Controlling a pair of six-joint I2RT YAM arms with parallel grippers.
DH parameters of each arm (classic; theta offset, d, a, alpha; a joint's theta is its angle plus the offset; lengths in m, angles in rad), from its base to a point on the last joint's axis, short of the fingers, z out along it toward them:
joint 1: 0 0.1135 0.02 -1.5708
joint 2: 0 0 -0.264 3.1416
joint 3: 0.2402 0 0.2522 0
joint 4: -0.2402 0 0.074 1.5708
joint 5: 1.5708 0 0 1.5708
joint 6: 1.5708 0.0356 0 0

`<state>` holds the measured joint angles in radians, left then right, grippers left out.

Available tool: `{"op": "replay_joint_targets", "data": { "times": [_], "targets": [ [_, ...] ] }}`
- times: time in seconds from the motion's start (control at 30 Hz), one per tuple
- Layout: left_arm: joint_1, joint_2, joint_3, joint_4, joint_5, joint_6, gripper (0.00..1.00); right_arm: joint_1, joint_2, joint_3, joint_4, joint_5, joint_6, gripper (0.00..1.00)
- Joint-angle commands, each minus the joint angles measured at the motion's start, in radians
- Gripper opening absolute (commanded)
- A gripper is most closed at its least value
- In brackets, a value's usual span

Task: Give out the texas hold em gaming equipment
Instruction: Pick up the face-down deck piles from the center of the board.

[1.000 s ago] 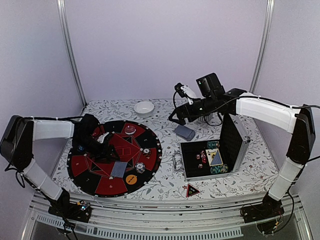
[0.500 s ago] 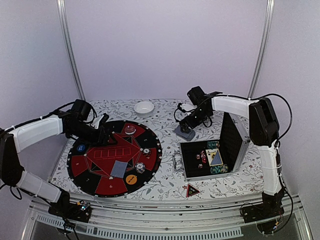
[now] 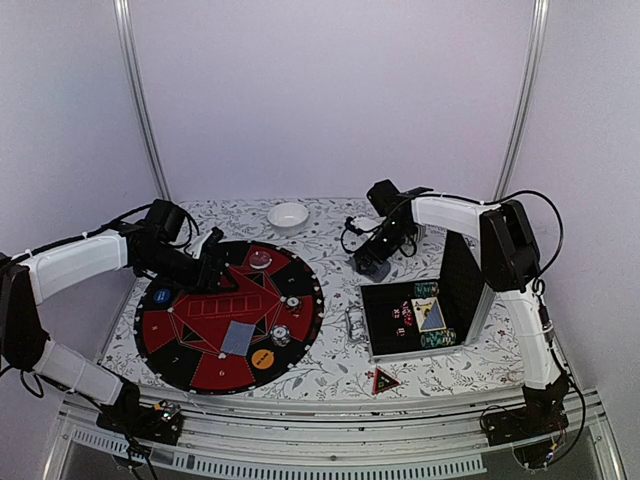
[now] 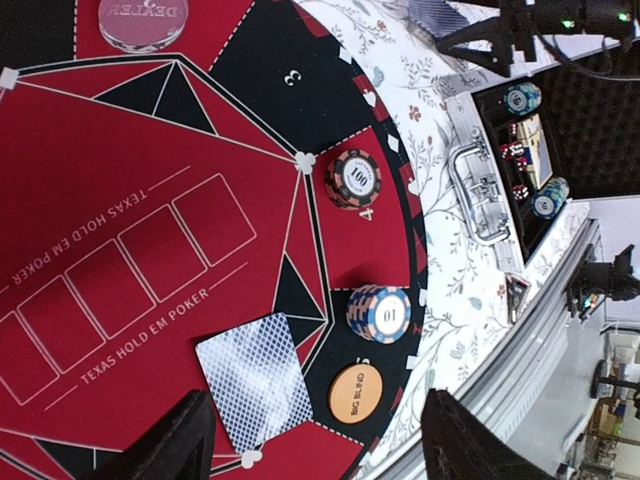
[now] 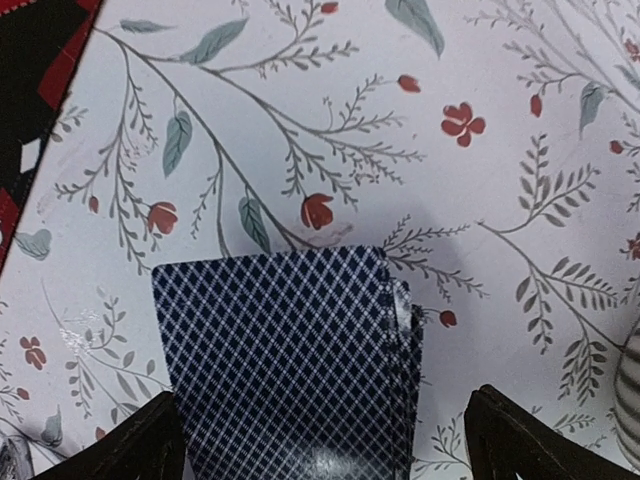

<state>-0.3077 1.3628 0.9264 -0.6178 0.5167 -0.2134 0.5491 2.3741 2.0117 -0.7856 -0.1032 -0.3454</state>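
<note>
Both stand open. My right pincer [image 5: 330,445] hangs over the stack of playing cards [image 5: 280,350] on the counter [image 5: 420,120], one finger each side, I think ready to grab it. My left pincer [image 4: 315,440] hovers empty over the poker mat [image 4: 120,200].

This is a robot test cell in a lab, not a card room. Plain pale panels [image 3: 330,90] close off the space beyond the left claw [image 3: 212,262] and the right claw [image 3: 372,262], framed by aluminium posts [image 3: 140,100]. The worktop [image 3: 330,380] under them wears a floral cloth. On the claws' near side, an aluminium rail [image 3: 330,440] carries the bolted-down arm bases [image 3: 150,420].
</note>
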Motion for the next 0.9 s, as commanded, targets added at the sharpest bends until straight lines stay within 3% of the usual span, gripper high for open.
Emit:
{"op": "replay_joint_targets", "data": {
  "times": [0.0,0.2,0.7,0.87],
  "targets": [
    [-0.017,0.006,0.002,0.021,0.034,0.021,0.73,-0.005,0.072,0.039,-0.035,0.013,-0.026,0.99],
    [-0.018,-0.001,0.002,0.024,0.039,0.023,0.73,-0.004,0.119,0.066,-0.075,0.024,-0.033,0.99],
    [-0.020,-0.008,0.026,0.023,0.034,0.026,0.73,-0.003,0.054,0.013,-0.081,0.017,-0.021,0.56],
    [-0.022,-0.023,0.025,0.023,0.032,0.024,0.73,-0.003,0.020,0.012,-0.053,0.009,-0.020,0.48]
  ]
}}
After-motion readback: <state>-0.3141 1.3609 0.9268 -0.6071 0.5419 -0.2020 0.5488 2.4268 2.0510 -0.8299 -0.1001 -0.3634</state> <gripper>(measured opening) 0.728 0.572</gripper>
